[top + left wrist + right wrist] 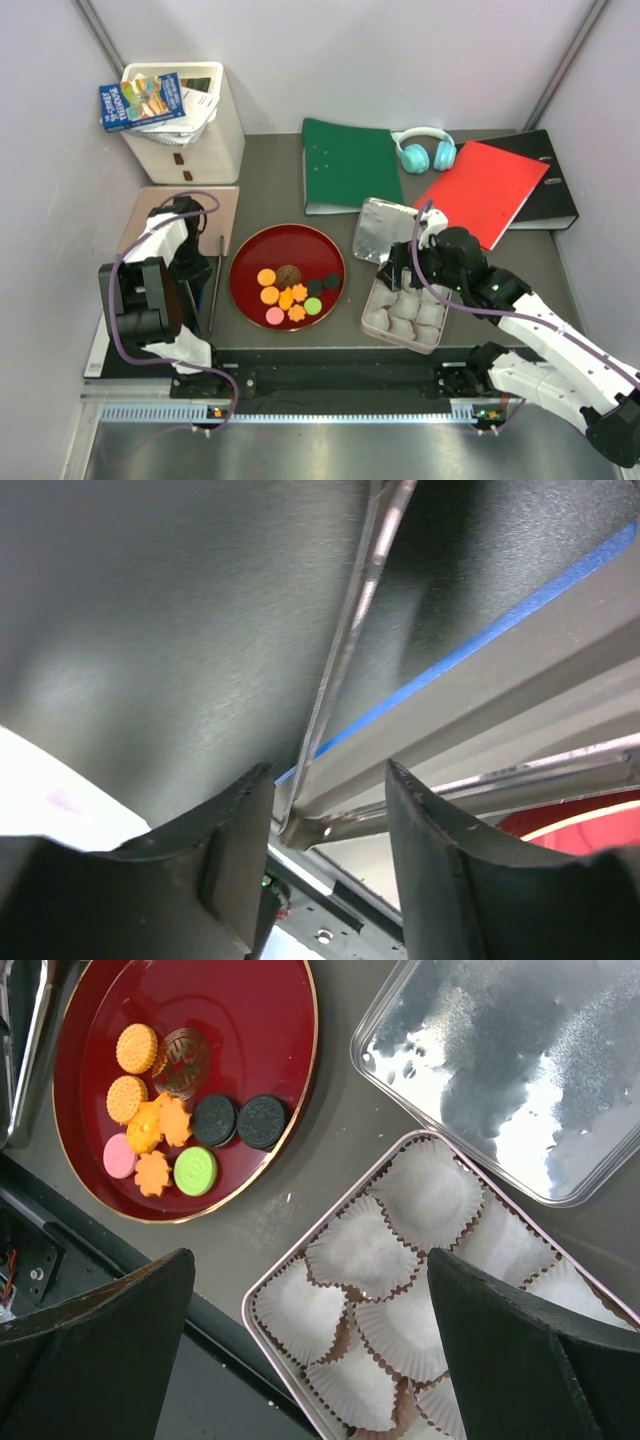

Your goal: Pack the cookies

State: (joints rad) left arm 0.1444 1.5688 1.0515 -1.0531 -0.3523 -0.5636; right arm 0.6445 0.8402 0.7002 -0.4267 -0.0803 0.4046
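So the cookies (pixel 175 1120) are sitting on the red plate (pixel 250 1020), right gripper (pixel 310 1257) is hanging wide open over the tin (pixel 320 1224), left gripper (pixel 327 768) is straddling the tongs (pixel 350 650), jaws apart.

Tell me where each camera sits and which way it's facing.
Top external: above and behind the bases, looking down on the grey table; both arms show, with the round red lacquer tray of coloured cookies between them.
Left wrist: on the left arm, low over the table, facing a thin metal tool; its jaws fill the bottom.
Right wrist: on the right arm, looking down at the tray, cookies and a pink-rimmed tin of white paper cups; jaws at lower corners.
Shared: the red tray, in all three.
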